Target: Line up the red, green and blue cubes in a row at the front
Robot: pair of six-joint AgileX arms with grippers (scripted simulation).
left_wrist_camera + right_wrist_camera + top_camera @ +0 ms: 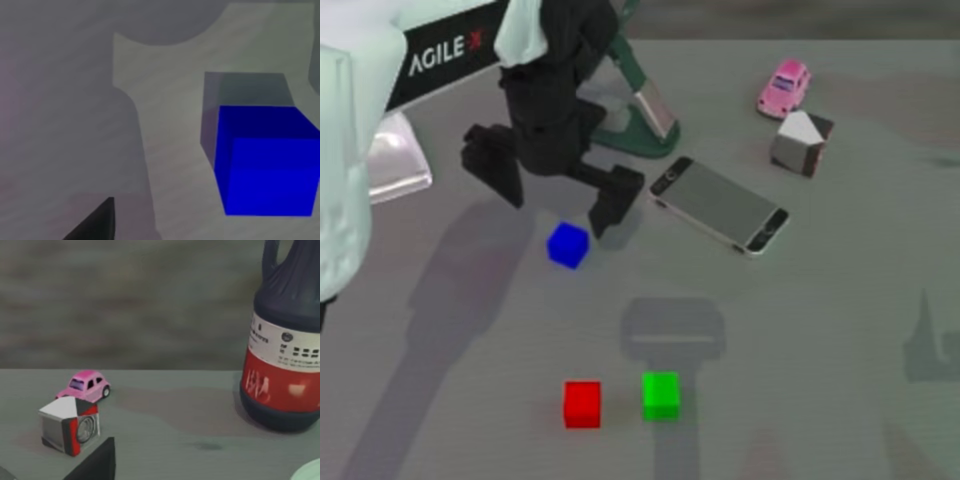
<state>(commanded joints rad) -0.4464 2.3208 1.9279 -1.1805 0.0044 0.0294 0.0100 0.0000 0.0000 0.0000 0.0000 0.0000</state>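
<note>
1. The left hand [555, 192] hangs over the middle-left of the bench [840, 330], its two dark fingers [616, 200] spread wide and holding nothing.
2. The blue cube [567, 245] sits on the bench just below the gap between those fingers, near the right-hand finger and apart from it; in the left wrist view the blue cube [267, 162] lies free on the grey surface with its shadow beside it.
3. Toward the front edge, the red cube [582, 404] and the green cube [661, 394] stand side by side with a small gap, red to the left, well apart from the blue one.
4. A smartphone [720, 205] lies flat, angled, just right of the hand.
5. Behind it stands a green-based object [645, 125], partly hidden by the arm.
6. Farther right are a pink toy car [784, 87] and a grey-and-white block [801, 142], near each other.
7. A clear tray [395, 160] lies at the left edge.
8. The right wrist view shows a dark bottle [286, 340] with a red-and-white label; whether the right hand is open is not shown.
</note>
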